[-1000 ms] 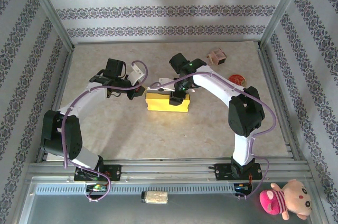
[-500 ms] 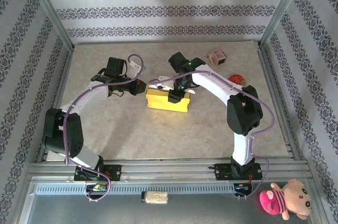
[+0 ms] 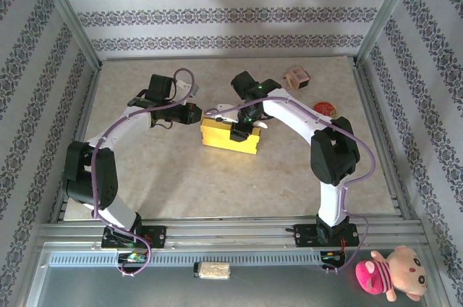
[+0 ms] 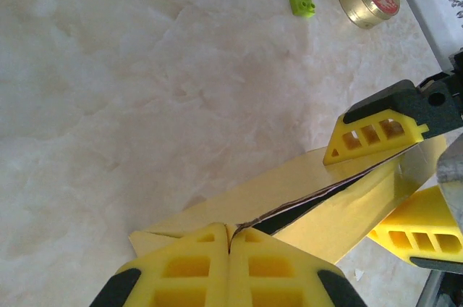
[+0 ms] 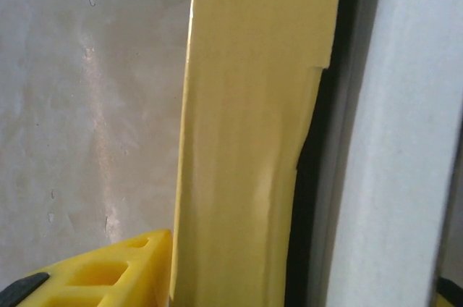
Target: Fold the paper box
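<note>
At the table (image 3: pixel 217 198) centre, a little toward 12 o'clock, the paper box (image 3: pixel 221 139) lies as a low yellow rectangle. The left gripper (image 3: pixel 195 116) pinches its 10 o'clock corner flap, fingers closed flat on the card. The right gripper (image 3: pixel 243 130) straddles the 1 o'clock wall, jaws half apart; whether they clamp it cannot be told. Use the left pinch as an anchor and press the wall inward squarely, avoiding stray creases. A dark seam gapes between layers, and a white inner face shows.
</note>
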Robot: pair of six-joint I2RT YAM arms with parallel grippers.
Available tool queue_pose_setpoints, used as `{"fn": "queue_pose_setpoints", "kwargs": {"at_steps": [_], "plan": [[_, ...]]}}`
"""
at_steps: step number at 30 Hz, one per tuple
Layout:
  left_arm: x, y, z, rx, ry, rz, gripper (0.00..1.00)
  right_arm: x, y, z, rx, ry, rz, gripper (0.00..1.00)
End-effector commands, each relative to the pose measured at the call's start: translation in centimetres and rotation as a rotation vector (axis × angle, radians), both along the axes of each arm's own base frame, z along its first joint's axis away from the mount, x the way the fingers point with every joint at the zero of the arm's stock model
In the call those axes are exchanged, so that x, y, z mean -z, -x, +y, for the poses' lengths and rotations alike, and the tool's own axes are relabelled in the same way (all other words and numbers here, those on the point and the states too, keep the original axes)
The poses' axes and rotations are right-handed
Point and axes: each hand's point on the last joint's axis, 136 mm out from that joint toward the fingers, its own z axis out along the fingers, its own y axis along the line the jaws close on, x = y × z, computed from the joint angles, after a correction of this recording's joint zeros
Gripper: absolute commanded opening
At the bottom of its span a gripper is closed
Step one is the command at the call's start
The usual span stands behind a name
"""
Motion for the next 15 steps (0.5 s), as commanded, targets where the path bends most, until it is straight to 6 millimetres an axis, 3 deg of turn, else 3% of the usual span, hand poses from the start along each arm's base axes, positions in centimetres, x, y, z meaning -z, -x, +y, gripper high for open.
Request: {"fn": "queue_pose_setpoints", "kwargs": {"at_steps": [1, 15], "plan": [[-2.1, 0.0, -2.3, 0.075, 0.082, -0.027, 0.0, 1.5, 2.2, 1.2, -0.071, -0.046, 0.09, 0.48], [-3.4, 1.2, -1.9, 0.176, 0.019, -0.178, 0.0, 1.4, 3.0, 1.0, -0.116, -0.069, 0.101, 0.55]]}}
